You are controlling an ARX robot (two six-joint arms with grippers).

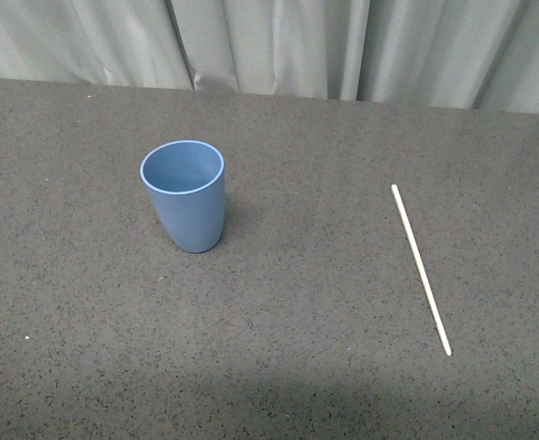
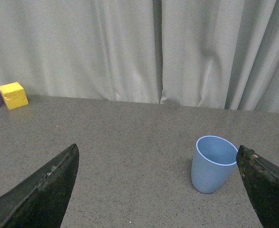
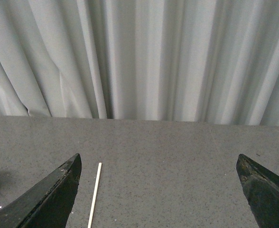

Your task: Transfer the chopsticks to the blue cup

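Tabletop (image 1: 279, 367) dark, speckled; blue cup (image 1: 184, 202), chopsticks (image 1: 421, 269) well apart; curtain (image 1: 269, 41) behind

No readable text, label or number anywhere.

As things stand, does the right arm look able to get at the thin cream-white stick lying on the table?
Likely yes: the thin cream-white stick lies flat on the speckled grey table, apart from the light-blue cup, and the open right tool faces it with nothing between.
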